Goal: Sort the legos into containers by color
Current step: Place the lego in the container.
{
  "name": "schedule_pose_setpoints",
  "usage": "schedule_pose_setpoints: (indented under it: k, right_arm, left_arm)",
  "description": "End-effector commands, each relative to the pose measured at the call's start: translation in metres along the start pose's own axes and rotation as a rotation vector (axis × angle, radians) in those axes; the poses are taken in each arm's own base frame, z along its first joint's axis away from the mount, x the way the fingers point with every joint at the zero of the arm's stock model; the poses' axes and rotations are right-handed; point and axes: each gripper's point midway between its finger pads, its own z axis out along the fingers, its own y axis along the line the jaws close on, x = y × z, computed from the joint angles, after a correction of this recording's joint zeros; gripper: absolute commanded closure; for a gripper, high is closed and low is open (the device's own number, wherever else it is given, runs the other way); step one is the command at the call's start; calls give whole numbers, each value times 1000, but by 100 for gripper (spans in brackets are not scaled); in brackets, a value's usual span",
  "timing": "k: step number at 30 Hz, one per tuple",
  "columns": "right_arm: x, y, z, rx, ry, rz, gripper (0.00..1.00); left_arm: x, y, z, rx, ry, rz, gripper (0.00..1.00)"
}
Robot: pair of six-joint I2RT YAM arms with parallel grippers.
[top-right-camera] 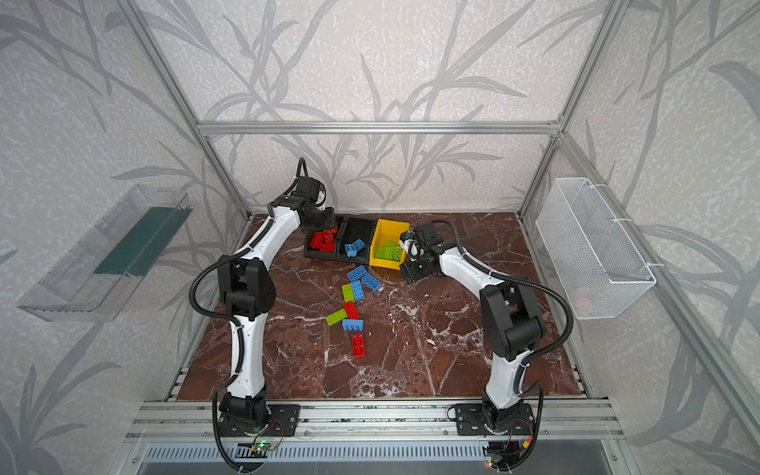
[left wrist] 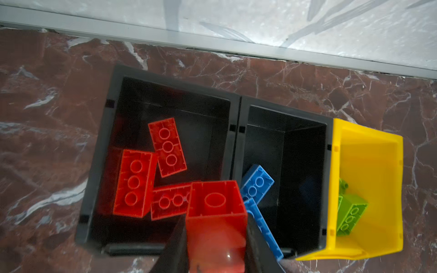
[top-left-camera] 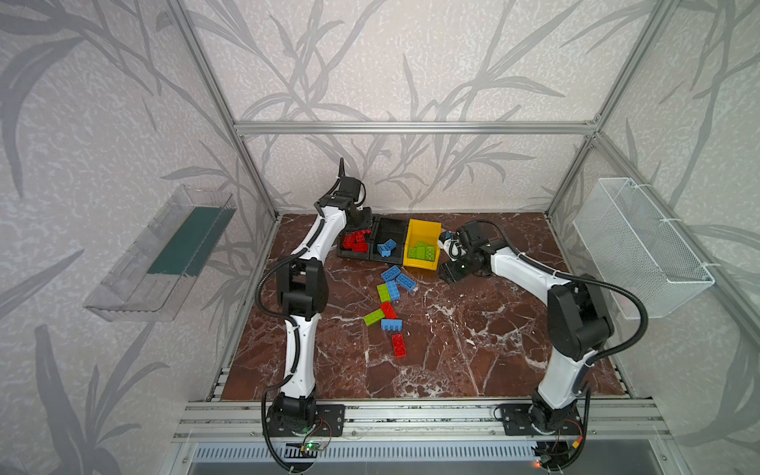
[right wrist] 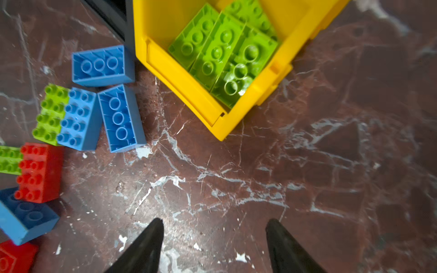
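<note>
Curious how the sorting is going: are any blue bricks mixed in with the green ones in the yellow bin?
No, the right wrist view shows only lime green bricks inside the yellow bin.

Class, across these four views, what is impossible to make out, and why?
- Left tool: tips hidden behind its wrist in both top views.
- Held red brick: near end blurred, left wrist view.
- Green bricks in yellow bin: count unclear, stacked, cut by right wrist view's edge.
- Blue bricks in black bin: partly behind red brick, left wrist view.
</note>
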Motion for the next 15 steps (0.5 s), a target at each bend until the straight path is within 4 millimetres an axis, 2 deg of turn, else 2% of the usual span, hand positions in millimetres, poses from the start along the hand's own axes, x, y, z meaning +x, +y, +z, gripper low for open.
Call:
schedule_pose_setpoints:
  k: [1, 5, 9, 13, 15]
  right_arm:
    - [8, 15, 16, -34, 78, -93, 30]
    - [5, 28, 32, -63, 80, -117, 31]
    - [5, 40, 44, -84, 96, -155, 31]
    - [4, 50, 55, -92, 113, -203, 31]
    - [0, 55, 58, -98, 109, -219, 31]
  left_arm:
    - [-5, 9, 0, 13, 38, -63, 67]
    - [-15, 22, 10, 12, 16, -108, 65]
    - [-12, 31, 20, 4, 36, -144, 61]
    - [-11, 35, 18, 1, 43, -162, 42]
    - [-12, 38, 17, -5, 43, -169, 24]
